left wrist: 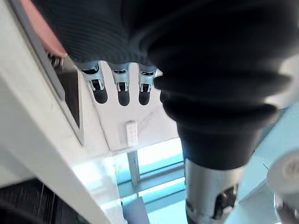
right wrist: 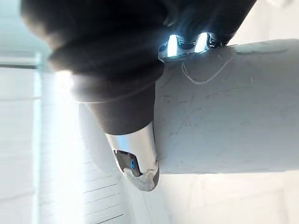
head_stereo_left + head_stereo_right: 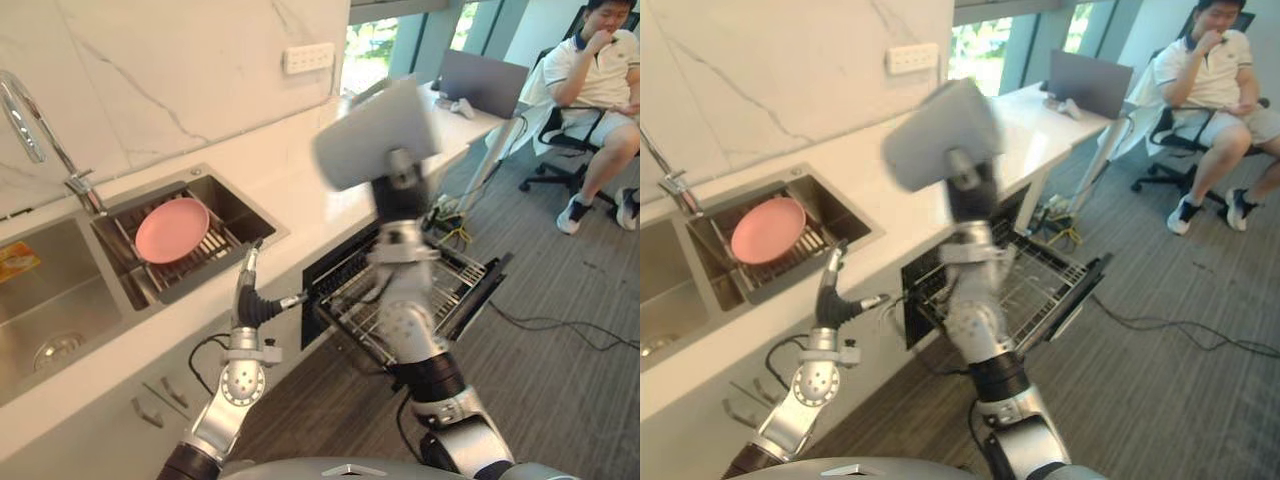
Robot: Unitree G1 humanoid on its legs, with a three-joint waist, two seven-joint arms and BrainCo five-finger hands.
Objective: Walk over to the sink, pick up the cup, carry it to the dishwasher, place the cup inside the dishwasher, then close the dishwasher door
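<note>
I see my right hand (image 3: pixel 400 195) clamped on the pale grey cylindrical cup (image 3: pixel 378 130) above the open dishwasher's wire rack (image 3: pixel 455 285). My left hand (image 3: pixel 248 295) has its fingers straight, by the white counter's (image 3: pixel 300 205) front edge.

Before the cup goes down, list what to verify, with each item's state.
1. The cup is gripped by the right robot hand: ok, the thumb is pressed on its side.
2. The dishwasher door is open: ok.
3. The rack is pulled out: ok.
4. There is a free slot under the cup: cannot tell, the arm hides that part of the rack.
5. The left robot hand is off the rack: ok, fingers straight, at the counter edge.
6. The person is out of the way: ok, seated beyond the dishwasher.
</note>
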